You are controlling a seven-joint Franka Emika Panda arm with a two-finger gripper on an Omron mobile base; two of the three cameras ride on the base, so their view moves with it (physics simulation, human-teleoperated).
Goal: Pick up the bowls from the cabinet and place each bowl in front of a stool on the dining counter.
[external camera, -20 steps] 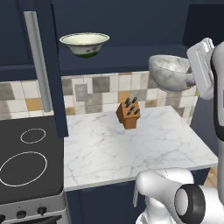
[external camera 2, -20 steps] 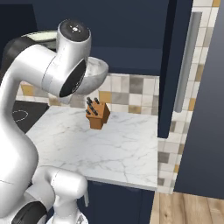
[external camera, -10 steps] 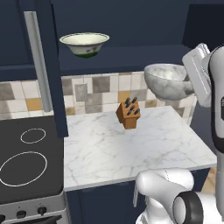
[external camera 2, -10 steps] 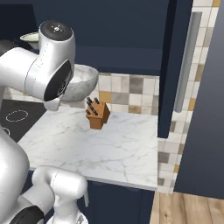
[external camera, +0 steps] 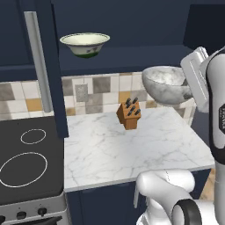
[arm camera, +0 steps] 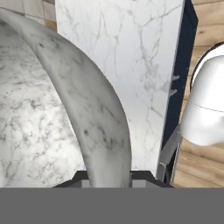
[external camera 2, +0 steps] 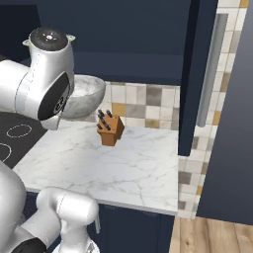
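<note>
Marbled bowl (external camera: pixel 166 84) hangs in the air above the worktop (external camera: pixel 132 147), at 2 o'clock from the knife block (external camera: pixel 129 114). Gripper (arm camera: pixel 107 177) is clenched on its rim, bowl extending toward 9 o'clock from it. Green bowl (external camera: pixel 85 44) sits in the cabinet (external camera: pixel 132 26).

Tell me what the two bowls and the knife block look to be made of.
Grey-white bowl, held in the claw: looks like polished marbled stone, with grey veins over white. Cream bowl in the cabinet: probably glazed ceramic, smooth and glossy, with a green pattern and dark foot. Knife block: seems to be wood, matte orange-brown, with dark handles sticking out.
</note>
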